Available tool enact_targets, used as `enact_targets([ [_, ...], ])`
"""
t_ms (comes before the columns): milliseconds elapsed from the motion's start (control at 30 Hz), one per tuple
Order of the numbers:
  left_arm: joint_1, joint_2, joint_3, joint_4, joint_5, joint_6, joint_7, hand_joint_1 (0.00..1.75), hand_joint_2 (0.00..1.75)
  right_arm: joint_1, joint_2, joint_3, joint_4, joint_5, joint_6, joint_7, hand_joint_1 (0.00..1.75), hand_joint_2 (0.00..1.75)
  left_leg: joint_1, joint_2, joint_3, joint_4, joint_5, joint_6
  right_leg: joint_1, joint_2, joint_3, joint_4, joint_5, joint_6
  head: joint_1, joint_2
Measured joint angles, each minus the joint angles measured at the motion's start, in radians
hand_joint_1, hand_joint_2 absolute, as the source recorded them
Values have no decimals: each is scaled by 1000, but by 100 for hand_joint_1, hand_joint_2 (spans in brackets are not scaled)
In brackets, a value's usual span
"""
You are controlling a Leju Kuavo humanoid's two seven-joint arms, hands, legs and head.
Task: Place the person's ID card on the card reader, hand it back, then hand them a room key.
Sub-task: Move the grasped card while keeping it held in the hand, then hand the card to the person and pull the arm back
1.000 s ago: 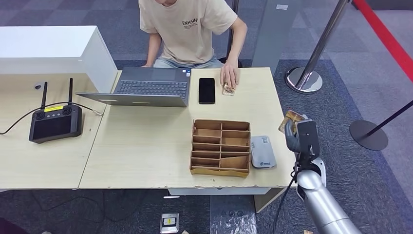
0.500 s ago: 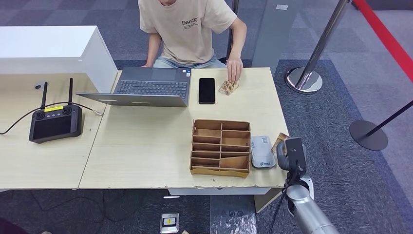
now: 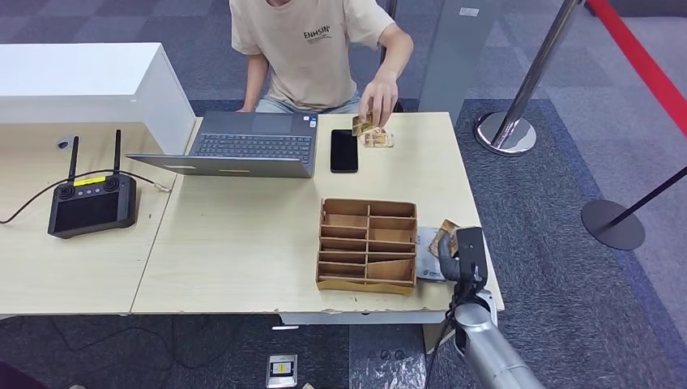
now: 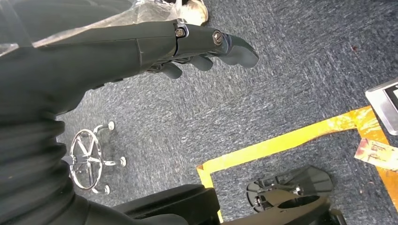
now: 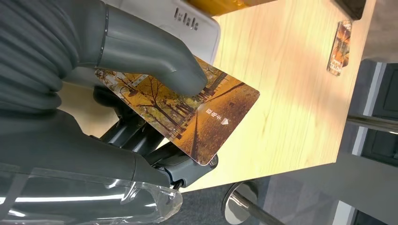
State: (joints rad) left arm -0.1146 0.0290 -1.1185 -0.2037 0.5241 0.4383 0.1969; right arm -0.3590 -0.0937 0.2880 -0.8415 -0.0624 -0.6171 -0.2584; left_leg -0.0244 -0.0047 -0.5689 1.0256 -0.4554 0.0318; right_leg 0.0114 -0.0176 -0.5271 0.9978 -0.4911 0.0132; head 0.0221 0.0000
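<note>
Card [image 5: 187, 112] is resting pinched in the right robot hand [image 3: 458, 247] just over the reader [image 3: 429, 251] beside the organiser [image 3: 366, 245] on the worktop [image 3: 243, 235], so scanning is starting, with hand-back and key delivery remaining; left robot hand [image 4: 197, 51] is hanging empty, fingers loosely curled.

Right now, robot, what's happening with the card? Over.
Right robot hand pinches the card over the card reader, not set down yet. Left robot hand hangs by the floor, holding nothing. Nothing in the way.
</note>
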Motion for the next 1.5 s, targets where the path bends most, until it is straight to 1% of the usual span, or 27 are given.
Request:
enact_targets([
  [100,0,0,0,0,-4,-1,-1,0,175,-7,9,3,0,0,4,4,175,175,0,0,0,0,0,0,0,0,0,0,0,0,0,0],
  [233,0,0,0,0,-12,-7,-2,0,175,-14,13,6,0,7,1,32,175,175,0,0,0,0,0,0,0,0,0,0,0,0,0,0],
  [467,0,0,0,0,-11,-6,-2,0,175,-19,12,33,31,55,-45,73,175,175,0,0,1,0,0,0,0,0,0,0,0,0,0,0],
  [567,0,0,0,0,-11,-5,-2,0,175,-25,11,44,46,102,-65,89,175,175,0,0,1,0,0,0,0,0,0,0,0,0,0,0],
  [700,0,0,0,0,-11,-5,-2,0,175,-28,11,47,59,206,-81,122,175,175,0,0,2,0,0,0,0,0,1,0,0,0,0,0],
  [800,0,0,0,0,-11,-5,-2,0,175,-30,11,47,65,237,-81,130,175,175,0,0,2,0,0,0,0,0,1,0,0,0,0,0],
  [1100,0,0,0,0,-11,-4,-6,0,175,-29,8,46,59,197,-76,114,175,175,0,1,3,0,0,0,0,0,3,0,0,0,0,0],
  [1200,0,0,0,0,-13,-4,-11,0,175,-28,3,46,27,149,-63,106,175,175,0,1,3,0,0,0,0,0,2,0,0,0,0,0],
  [1333,1,0,0,0,-14,-4,-15,0,175,-23,-13,47,-55,85,-39,98,175,175,0,1,2,0,0,0,0,1,2,0,0,0,0,0],
  [1500,1,3,0,0,-19,-8,-19,0,175,-34,-45,47,-241,43,-3,123,175,175,0,0,2,0,0,0,0,1,1,0,0,0,0,0],
])
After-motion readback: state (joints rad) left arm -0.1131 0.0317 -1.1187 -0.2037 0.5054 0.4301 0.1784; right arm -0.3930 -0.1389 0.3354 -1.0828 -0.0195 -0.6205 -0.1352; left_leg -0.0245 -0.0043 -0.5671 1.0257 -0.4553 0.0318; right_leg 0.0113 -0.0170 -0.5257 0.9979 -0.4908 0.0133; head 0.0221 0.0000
